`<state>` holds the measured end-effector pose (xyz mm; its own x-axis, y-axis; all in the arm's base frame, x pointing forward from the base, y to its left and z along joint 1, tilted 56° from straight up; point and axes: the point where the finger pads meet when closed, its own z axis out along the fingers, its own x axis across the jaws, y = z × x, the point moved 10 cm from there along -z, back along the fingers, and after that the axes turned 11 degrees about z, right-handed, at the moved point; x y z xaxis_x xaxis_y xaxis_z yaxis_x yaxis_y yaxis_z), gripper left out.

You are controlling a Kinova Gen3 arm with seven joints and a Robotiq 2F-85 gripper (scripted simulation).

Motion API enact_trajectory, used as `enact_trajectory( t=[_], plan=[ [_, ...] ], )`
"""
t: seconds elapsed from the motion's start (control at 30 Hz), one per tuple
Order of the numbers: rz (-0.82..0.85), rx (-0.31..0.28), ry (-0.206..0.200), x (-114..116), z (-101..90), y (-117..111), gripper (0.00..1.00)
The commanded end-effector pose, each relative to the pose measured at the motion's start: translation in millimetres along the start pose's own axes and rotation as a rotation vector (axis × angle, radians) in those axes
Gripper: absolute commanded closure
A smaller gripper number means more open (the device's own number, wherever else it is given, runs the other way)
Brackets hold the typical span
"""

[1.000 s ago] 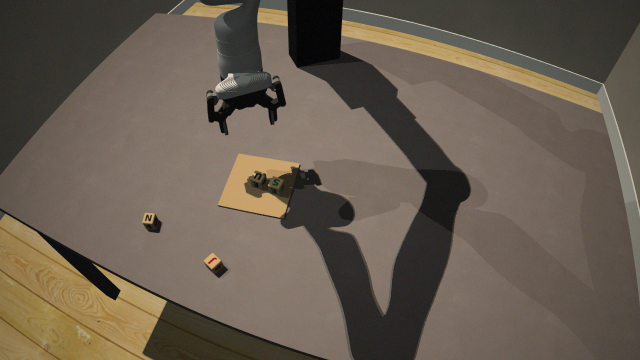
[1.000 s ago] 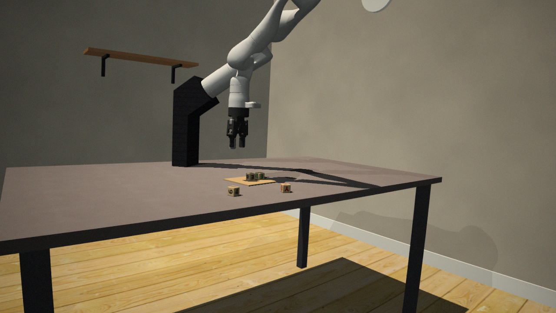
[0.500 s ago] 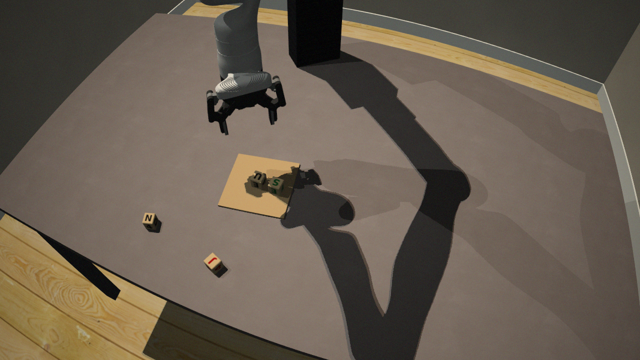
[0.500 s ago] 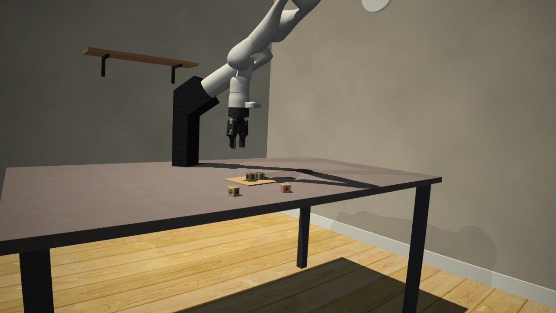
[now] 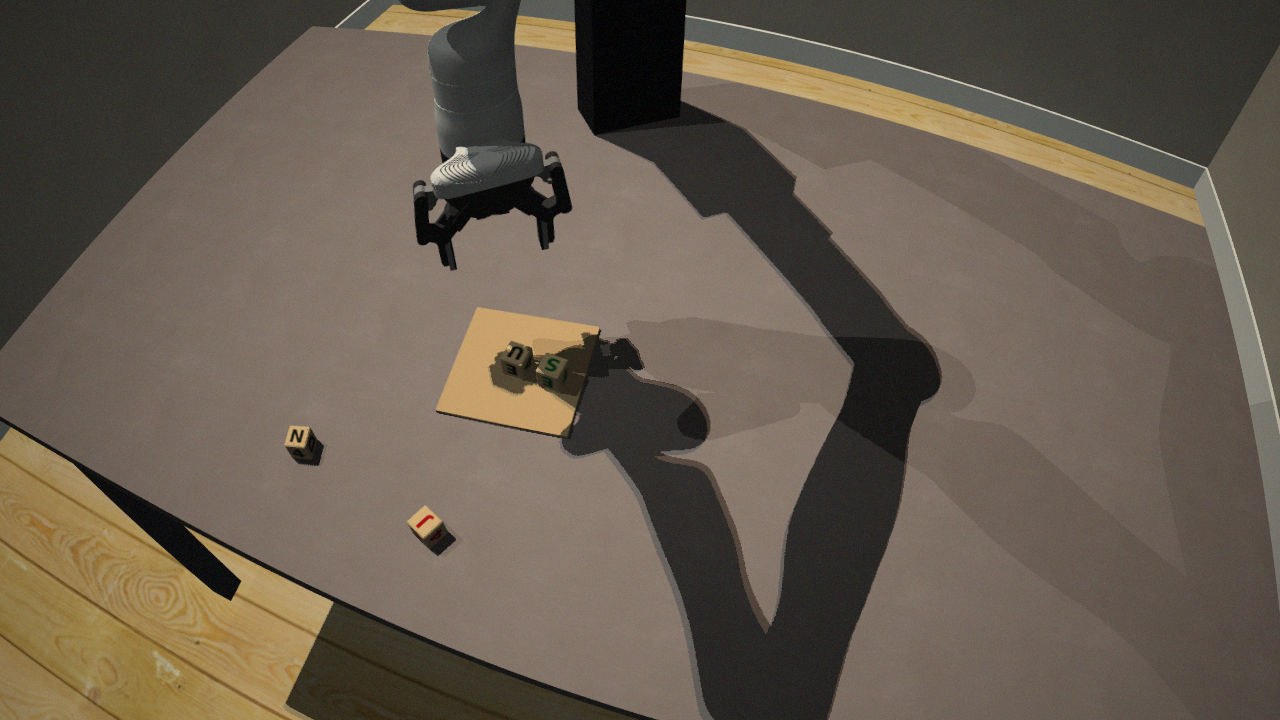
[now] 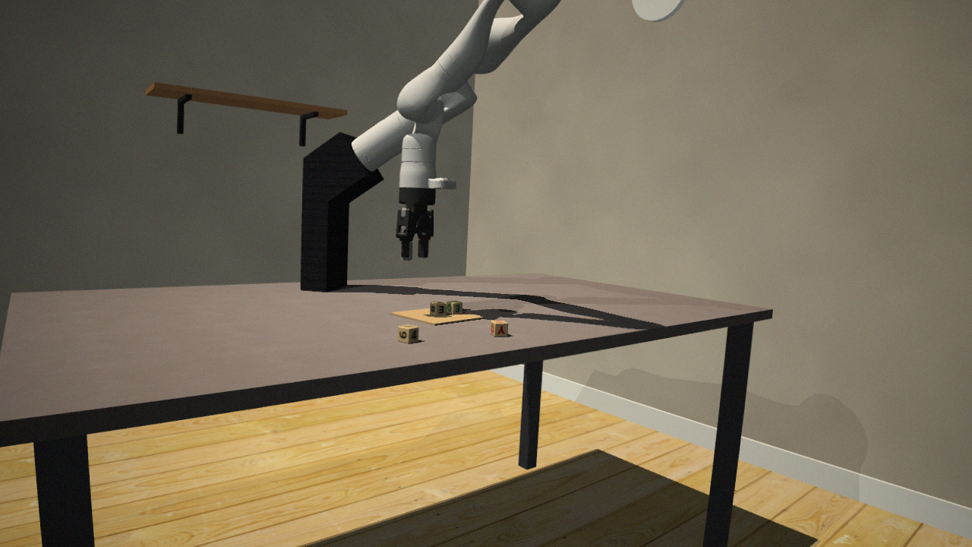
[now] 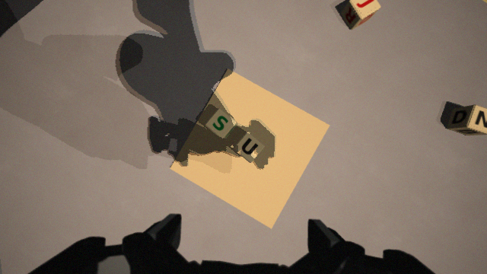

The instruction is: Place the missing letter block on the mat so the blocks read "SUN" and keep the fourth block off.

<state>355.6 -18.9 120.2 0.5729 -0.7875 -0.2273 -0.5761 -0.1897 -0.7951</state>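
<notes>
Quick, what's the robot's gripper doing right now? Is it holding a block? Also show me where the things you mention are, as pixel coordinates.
Gripper [image 5: 497, 257] [image 6: 414, 257] [image 7: 243, 230]: wide open, holding nothing, up above the table [image 5: 268, 223] [image 6: 203, 339] [image 7: 380, 171].

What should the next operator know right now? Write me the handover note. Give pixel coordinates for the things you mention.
Gripper [image 5: 497, 257] [image 6: 414, 257] [image 7: 243, 230]: open, holding nothing, above the table on the robot-base side of the mat.
Mat [image 5: 474, 394] [image 6: 414, 313] [image 7: 293, 152]: flat on the table.
S block [image 5: 552, 368] [image 6: 454, 308] [image 7: 221, 122] and U block [image 5: 515, 357] [image 6: 437, 309] [image 7: 249, 147]: on the mat, side by side, letters up.
N block [image 5: 300, 442] [image 6: 408, 333] [image 7: 475, 119]: off the mat, N on top.
J block [image 5: 427, 526] [image 6: 499, 329] [image 7: 361, 11]: off the mat, red letter up.
Done: S and U sit in reading order.
Left: set the N block beside U, upright for the base-side reader, and release; keep the J block off.
</notes>
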Motion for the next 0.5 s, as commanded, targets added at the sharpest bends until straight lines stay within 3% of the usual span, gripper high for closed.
enact_trajectory(
  t=[0.0,0.47],
  plan=[
    [0.000,0.000,0.001,0.3,-0.4,-0.1,0.00],
    [0.004,0.015,-0.014,5.9,2.8,-12.1,0.00]
  ],
)
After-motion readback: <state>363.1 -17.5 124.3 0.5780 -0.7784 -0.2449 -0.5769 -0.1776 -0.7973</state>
